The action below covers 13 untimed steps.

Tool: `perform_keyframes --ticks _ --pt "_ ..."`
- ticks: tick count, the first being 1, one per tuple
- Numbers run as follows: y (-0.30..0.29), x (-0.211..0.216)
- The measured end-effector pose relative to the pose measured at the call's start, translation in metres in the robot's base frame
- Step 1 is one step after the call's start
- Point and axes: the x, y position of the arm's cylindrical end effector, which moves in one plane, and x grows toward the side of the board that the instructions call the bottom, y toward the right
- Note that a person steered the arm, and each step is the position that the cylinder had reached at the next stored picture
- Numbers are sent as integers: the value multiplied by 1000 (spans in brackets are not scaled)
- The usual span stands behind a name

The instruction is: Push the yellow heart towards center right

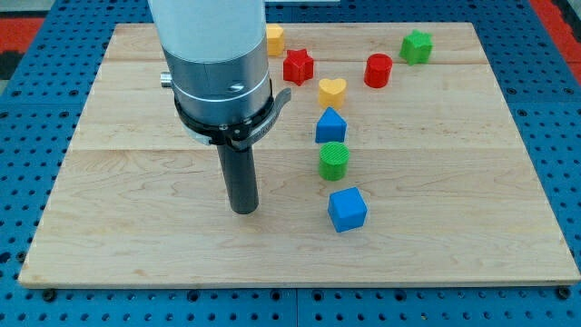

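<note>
The yellow heart [332, 90] lies on the wooden board [436, 182] above the view's middle, slightly right of centre. A blue block with a peaked top [330, 125] sits just below it, apart by a small gap. My tip [243, 209] rests on the board well to the lower left of the heart, left of the green cylinder [334, 160] and the blue cube [347, 209]. The tip touches no block.
A red star [298, 65] lies upper left of the heart, a red cylinder [378, 70] to its upper right. A green block [417, 46] is at the top right. A yellow block [274, 40] is partly hidden behind the arm's body [213, 54].
</note>
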Motion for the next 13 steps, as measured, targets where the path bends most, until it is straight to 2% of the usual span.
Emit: perform_keyframes --ticks 2,3,5,6,7,8,10,11,12,13 --pt "-4 -9" --pt "-3 -70" --pt "3 -136" --pt "24 -165" --pt "69 -188" --pt "102 -197" --pt "132 -150" --pt "137 -177" --pt "159 -151" --pt "191 -92"
